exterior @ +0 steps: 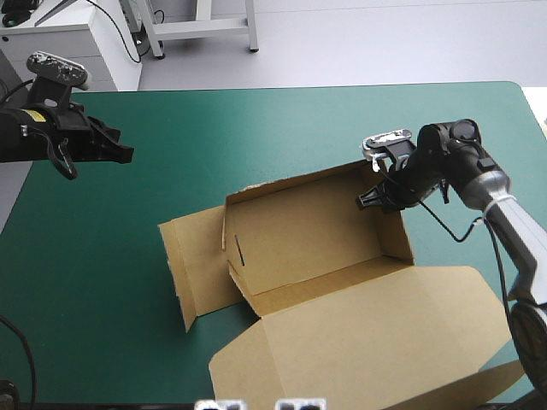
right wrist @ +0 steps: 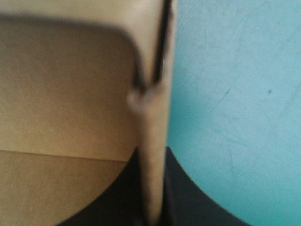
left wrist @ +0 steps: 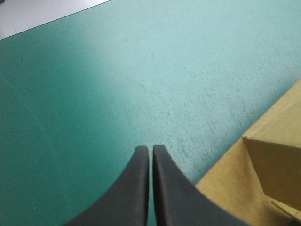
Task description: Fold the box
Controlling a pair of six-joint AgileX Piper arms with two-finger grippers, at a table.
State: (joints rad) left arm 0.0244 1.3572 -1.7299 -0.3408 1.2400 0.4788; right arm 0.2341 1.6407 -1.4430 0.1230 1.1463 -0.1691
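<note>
The brown box (exterior: 316, 239) sat half built on the teal-green table (exterior: 256, 120), spreading from its middle toward five o'clock. Its back and right walls were raised, a flap splayed at nine o'clock, and the lid (exterior: 376, 342) lay flat at six. The right gripper (exterior: 367, 201), at the box's two o'clock, reached down, its black fingers pinching the right wall. The left gripper (exterior: 126, 154) hung at ten o'clock, clear of the box, fingers pressed together

We count one brown box (exterior: 299, 231), right of centre and toward the near edge. We count two grippers: the left gripper (exterior: 126, 154) at the far left, the right gripper (exterior: 369, 202) at the box's far right corner. We count one teal-green cover (exterior: 85, 282).
</note>
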